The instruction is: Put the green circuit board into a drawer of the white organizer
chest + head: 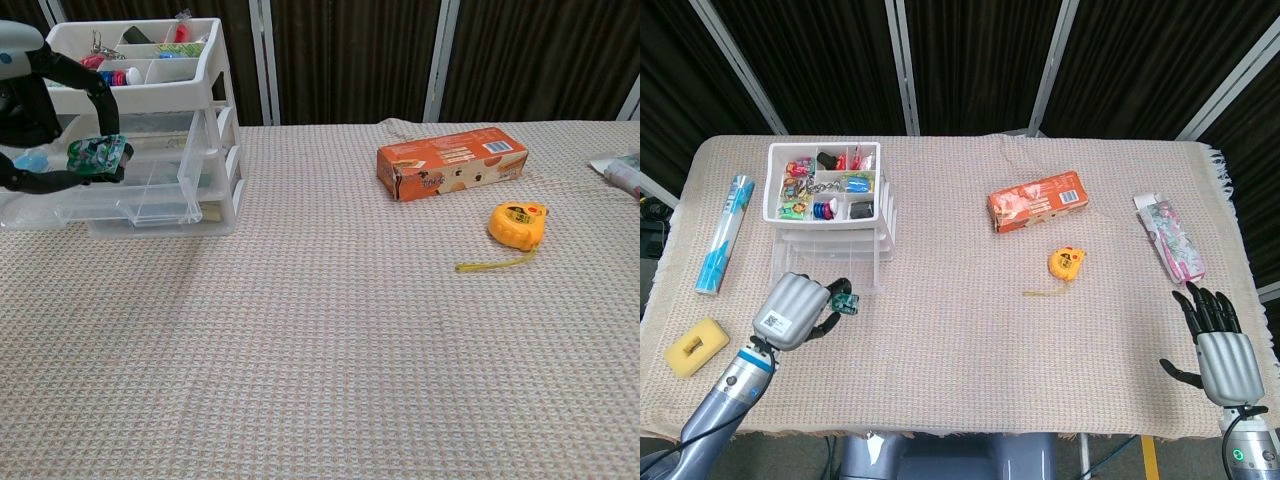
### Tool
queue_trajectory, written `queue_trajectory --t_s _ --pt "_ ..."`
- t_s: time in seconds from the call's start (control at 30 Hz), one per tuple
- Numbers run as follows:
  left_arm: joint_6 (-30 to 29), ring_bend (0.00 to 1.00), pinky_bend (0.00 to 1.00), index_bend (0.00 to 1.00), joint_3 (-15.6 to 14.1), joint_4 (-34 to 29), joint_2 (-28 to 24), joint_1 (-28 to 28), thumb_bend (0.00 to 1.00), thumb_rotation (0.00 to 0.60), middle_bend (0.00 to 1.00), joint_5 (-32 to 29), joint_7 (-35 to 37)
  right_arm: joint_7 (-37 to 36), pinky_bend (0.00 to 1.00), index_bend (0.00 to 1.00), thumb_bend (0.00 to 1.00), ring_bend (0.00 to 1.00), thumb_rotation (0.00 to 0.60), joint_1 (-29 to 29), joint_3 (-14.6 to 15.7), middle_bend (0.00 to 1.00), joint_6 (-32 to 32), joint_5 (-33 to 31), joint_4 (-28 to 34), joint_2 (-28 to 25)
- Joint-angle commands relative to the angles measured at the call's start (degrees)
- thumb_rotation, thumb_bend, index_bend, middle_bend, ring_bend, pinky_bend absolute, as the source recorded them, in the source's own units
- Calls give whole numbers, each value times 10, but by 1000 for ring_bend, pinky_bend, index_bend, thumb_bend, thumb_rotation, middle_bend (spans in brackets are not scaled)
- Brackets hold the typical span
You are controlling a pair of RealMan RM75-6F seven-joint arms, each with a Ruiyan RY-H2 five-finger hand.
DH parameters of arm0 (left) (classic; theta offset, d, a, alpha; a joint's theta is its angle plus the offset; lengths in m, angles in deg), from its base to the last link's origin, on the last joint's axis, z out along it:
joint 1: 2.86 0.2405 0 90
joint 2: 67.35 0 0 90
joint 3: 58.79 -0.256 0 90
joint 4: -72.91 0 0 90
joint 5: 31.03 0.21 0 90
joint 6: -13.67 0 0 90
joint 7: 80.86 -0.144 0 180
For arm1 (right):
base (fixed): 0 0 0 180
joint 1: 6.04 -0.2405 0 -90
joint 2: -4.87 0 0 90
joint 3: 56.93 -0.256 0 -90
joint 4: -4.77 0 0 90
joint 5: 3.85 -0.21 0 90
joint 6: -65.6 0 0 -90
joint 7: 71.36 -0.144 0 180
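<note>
Small green circuit board [95, 154] pinched in the fingertips of the grey left hand [796, 310], lifted off the woven beige tablecloth [970, 330], just in front of the white plastic drawer organizer [150, 120], perhaps level with its middle drawer. Grey right hand [1222, 350] empty, fingers spread apart, near the table's right edge.

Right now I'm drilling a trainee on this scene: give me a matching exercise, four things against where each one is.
Things:
1. circuit board
2. tape measure
3. sponge
4. orange box

Places:
A. near left corner of the table
B. held by the left hand, in front of the organizer
C. far of the tape measure
D. toward the right hand, its strap lying out beside it

Pairs: 1-B, 2-D, 3-A, 4-C
</note>
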Motion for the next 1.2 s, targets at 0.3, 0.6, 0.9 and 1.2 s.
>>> queue_trajectory --t_s 0.3,0.6,0.9,1.2 --pt "39 816 710 523 64 104 41 -77 580 600 954 -195 -42 -1 0 99 0 0 600 0 0 0 -2 -2 1 -1" --pt "16 557 491 340 51 124 50 -79 273 600 664 -184 -45 0 0 100 0 0 600 0 1 0 -2 0 1 -1" --pt "-6 379 402 255 23 116 32 -58 235 600 396 -138 -29 2 0 100 0 0 600 0 1 0 -2 0 1 -1" --pt "-70 217 293 259 -58 113 -8 1 760 600 217 96 42 2 0 101 0 0 600 0 1 0 -2 -1 2 -1"
